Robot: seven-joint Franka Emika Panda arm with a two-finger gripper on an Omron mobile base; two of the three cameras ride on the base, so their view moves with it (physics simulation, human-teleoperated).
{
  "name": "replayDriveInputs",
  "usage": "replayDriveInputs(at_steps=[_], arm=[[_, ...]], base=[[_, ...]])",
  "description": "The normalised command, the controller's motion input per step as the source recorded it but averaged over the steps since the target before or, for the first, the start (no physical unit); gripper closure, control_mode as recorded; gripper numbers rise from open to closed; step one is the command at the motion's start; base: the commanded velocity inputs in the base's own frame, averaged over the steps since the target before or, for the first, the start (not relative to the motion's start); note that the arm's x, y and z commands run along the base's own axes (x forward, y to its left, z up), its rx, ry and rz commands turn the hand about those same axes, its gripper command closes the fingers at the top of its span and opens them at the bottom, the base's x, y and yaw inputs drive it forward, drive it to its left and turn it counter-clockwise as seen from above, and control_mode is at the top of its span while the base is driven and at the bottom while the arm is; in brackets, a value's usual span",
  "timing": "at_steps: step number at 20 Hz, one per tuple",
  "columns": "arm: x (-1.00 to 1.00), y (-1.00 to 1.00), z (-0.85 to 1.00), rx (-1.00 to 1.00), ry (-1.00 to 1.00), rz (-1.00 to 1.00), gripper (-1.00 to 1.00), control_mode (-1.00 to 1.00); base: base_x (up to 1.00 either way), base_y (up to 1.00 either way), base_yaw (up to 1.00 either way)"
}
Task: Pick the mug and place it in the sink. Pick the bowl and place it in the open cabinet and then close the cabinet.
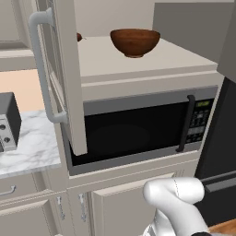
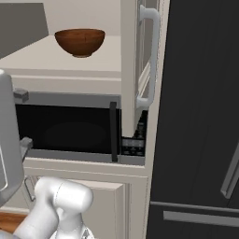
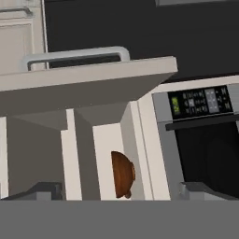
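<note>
Bowl (image 1: 135,42) upright — mouth up — on the cabinet (image 1: 138,62) shelf.

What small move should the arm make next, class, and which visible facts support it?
Probably reach for a cabinet door to swing it shut. The bowl already sits on the cabinet shelf above the microwave, both doors stand open, and the fingers are spread, holding nothing.

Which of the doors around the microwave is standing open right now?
The upper cabinet door with the long silver handle; it stands edge-on, exposing the bowl. The lower cabinet doors are shut.
</note>
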Motion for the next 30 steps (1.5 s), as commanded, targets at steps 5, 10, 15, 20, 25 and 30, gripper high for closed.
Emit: replayDriveInputs(at_steps=[5, 10, 15, 20, 25, 30], arm=[[0.0, -0.32, -0.13, 0.0, 0.0, 0.0, -1.0, -1.0], [0.11, -0.32, -0.2, 0.0, 0.0, 0.0, -1.0, -1.0], [0.36, -0.15, -0.2, 0.0, 0.0, 0.03, -1.0, -1.0], [0.18, -0.23, -0.09, 0.0, 0.0, 0.05, -1.0, -1.0], [-0.02, -0.4, -0.02, 0.0, -0.06, 0.01, -1.0, -1.0], [0.07, -0.18, -0.04, 0.0, -0.1, 0.02, -1.0, -1.0]], base=[[0.0, 0.0, 0.0], [0.0, 0.0, 0.0], [0.0, 0.0, 0.0], [0.0, 0.0, 0.0], [0.0, 0.0, 0.0], [0.0, 0.0, 0.0]])
